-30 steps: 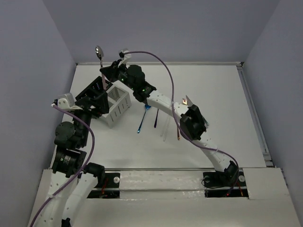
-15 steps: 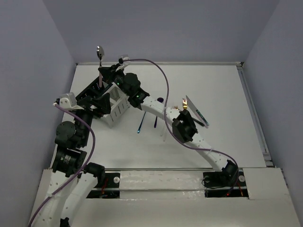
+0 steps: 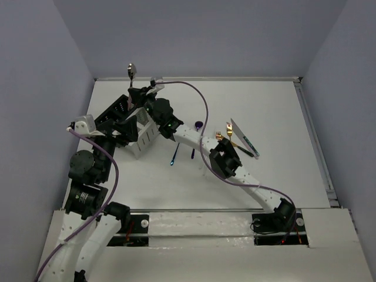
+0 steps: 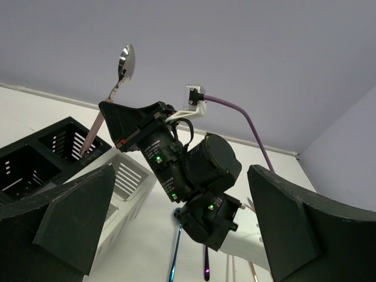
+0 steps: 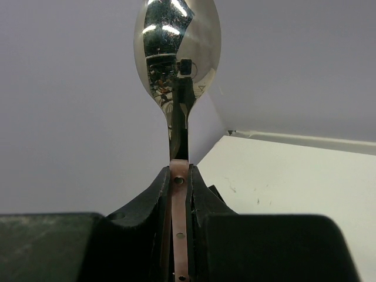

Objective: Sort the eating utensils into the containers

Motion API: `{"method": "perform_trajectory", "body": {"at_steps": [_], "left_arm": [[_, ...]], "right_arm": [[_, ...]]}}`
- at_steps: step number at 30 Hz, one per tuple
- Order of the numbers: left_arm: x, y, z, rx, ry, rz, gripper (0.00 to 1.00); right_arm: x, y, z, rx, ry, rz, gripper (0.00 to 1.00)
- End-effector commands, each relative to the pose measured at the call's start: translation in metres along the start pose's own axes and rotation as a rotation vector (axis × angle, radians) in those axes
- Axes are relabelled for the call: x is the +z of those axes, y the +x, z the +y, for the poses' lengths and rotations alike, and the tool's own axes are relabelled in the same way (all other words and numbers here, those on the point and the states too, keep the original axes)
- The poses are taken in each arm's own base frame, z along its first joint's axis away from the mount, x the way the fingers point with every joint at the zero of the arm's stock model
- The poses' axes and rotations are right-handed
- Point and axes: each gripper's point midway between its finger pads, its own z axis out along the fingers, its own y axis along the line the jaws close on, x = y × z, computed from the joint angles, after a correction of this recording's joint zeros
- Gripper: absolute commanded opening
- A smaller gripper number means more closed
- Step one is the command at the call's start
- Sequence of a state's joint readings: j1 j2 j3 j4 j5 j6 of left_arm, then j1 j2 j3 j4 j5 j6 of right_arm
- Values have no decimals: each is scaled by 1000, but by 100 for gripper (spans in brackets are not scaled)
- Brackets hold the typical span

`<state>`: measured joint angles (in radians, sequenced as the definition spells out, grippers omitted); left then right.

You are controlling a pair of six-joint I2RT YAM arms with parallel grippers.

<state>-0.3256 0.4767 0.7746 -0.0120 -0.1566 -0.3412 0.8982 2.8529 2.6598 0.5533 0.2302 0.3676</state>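
White table (image 3: 264, 170); right tool (image 5: 180, 176) grips silver spoon (image 5: 177, 53) near-upright, bowl up, by black caddy (image 4: 35, 158); left tool (image 4: 185, 223) released.

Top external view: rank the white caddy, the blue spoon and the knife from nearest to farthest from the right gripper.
1. White caddy, at left, just below the right gripper.
2. Blue spoon, lying mid-table.
3. Knife, out to the right.

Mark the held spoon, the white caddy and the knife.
spoon (image 5: 177, 50): right wrist view, on the bowl.
white caddy (image 4: 128, 177): left wrist view, on the slotted side wall.
knife (image 3: 239, 133): top external view, on the blade.
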Motion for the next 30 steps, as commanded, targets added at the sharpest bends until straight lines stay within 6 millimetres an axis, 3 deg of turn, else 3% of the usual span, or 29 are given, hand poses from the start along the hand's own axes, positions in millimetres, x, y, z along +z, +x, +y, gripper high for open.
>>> {"method": "perform_trajectory", "body": {"at_steps": [1, 3, 6, 7, 10, 11, 12, 15, 21, 22, 24, 25, 30], "left_arm": [[-2, -28, -14, -2, 49, -77, 99], [-2, -28, -14, -3, 48, -79, 99], [-2, -28, -14, -3, 51, -79, 99], [-2, -27, -15, -3, 54, -78, 99], [-3, -29, -15, -4, 56, -82, 99], [-3, -28, -15, -3, 57, -80, 99], [-3, -28, -16, -5, 59, -81, 99], [-4, -29, -16, -6, 60, -83, 99], [-6, -32, -13, -1, 53, -98, 99], [-7, -33, -13, -3, 51, -101, 99], [-7, -34, -13, -3, 49, -105, 99], [-8, -34, -13, -3, 50, -108, 99], [-10, -35, -12, -3, 47, -112, 99]], "right_arm": [[5, -42, 20, 35, -35, -144, 0], [5, -38, 19, 25, -36, -131, 1], [3, -29, 19, 5, -48, -102, 20], [3, -31, 21, -7, -57, -97, 32], [3, -34, 28, -30, -85, -79, 55], [4, -44, 34, -35, -95, -87, 56], [3, -41, 33, -51, -98, -70, 62], [3, -52, 42, -72, -120, -60, 70], [-5, -55, 49, -86, -151, -16, 82], [-6, -72, 57, -84, -159, -34, 85], [-11, -69, 57, -98, -168, 0, 91], [-12, -82, 65, -111, -187, 1, 93], [-26, -110, 76, -142, -185, 54, 100]]}}
